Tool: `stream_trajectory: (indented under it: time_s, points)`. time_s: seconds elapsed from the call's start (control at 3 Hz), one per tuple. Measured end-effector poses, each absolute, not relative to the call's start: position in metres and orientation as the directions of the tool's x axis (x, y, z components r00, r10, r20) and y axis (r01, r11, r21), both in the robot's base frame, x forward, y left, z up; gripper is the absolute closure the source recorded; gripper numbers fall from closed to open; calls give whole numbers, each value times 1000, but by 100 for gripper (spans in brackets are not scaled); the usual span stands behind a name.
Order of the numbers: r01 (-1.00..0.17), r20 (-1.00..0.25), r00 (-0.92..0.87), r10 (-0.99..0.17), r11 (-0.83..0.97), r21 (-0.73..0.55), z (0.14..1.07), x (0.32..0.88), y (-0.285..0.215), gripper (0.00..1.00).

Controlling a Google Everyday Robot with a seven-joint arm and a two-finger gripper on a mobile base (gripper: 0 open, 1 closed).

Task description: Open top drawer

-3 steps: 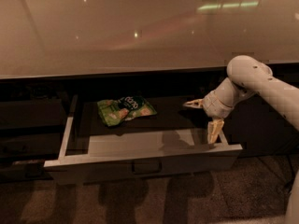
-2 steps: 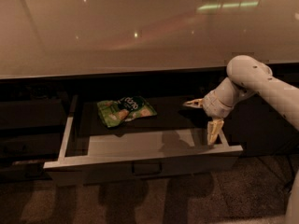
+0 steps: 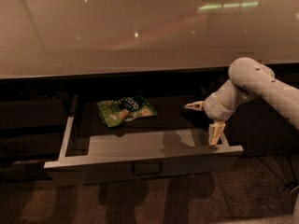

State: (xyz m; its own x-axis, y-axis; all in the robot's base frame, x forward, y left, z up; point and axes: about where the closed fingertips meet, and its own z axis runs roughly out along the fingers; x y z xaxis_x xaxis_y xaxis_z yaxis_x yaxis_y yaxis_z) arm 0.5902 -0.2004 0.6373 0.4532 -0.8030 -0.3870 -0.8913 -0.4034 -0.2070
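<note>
The top drawer stands pulled out below the counter, its grey front with a small loop handle facing me and its pale rims showing. My gripper hangs over the drawer's right end, open. One pale finger points left and the other points down, close to the right rim near the front corner. Nothing sits between them.
A green snack bag lies in the back left part of the drawer. A glossy beige countertop overhangs the drawer. Dark cabinet fronts flank it on the left, and speckled floor lies in front.
</note>
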Motion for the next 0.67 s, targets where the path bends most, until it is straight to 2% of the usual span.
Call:
stream_trajectory:
  time_s: [0.67]
  points:
    - [-897,-390,442,-808,-393,-202,638,576,-202,0]
